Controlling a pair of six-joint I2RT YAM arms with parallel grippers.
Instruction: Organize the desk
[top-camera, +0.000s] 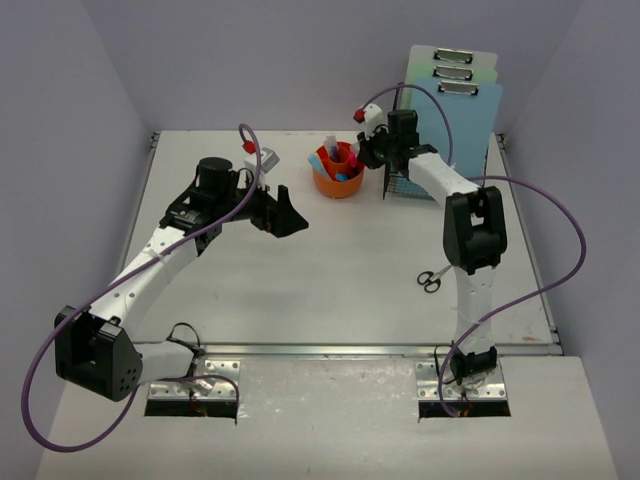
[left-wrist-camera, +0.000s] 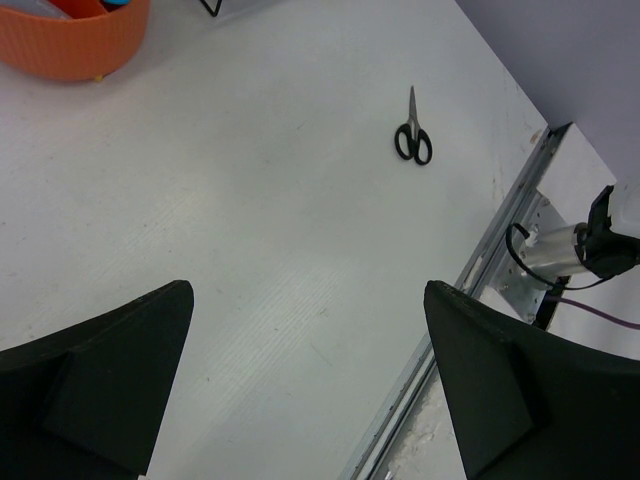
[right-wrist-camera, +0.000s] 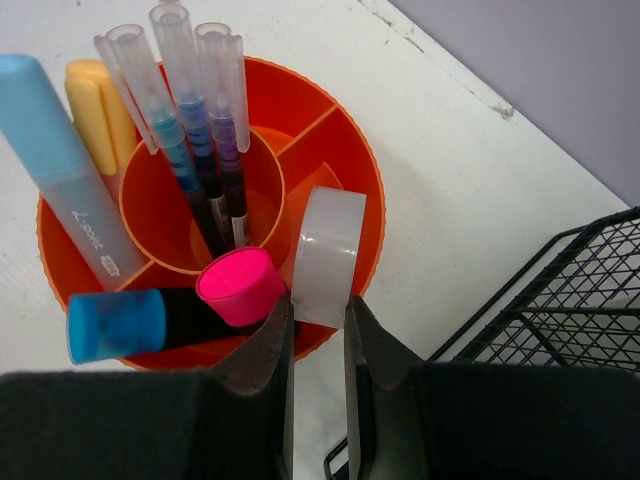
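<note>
lavender walls are set around the desk, where the tape roll, seemingly pinched in the nearly closed right gripper, should be lowered into the orange organizer before release, while the left gripper is held wide open, empty.

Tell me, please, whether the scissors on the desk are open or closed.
Closed. In the left wrist view the scissors lie flat on the desk with both blades together as one point.

Flat white desk, metal front rail, lavender walls
</note>
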